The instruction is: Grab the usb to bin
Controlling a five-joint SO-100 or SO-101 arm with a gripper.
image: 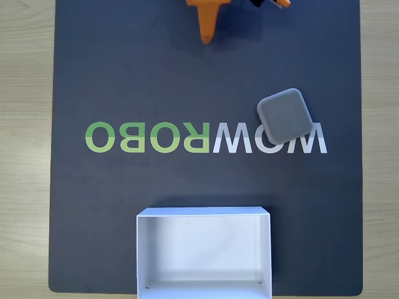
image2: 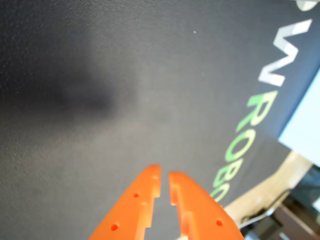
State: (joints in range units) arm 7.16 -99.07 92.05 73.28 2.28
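Claw (image2: 164, 176) nearly closed, empty, parked at far edge of dark mat (image: 124, 81) for unobstructed approach; usb (image: 285, 115) flat on mat lettering, well apart from bin (image: 142, 255) at near edge, not yet grasped.

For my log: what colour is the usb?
Matte grey usb, clearest in the fixed view.

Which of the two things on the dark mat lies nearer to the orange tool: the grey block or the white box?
The usb, the small grey block over the white letters. The tool is at the mat's top edge; the bin sits at the bottom edge.
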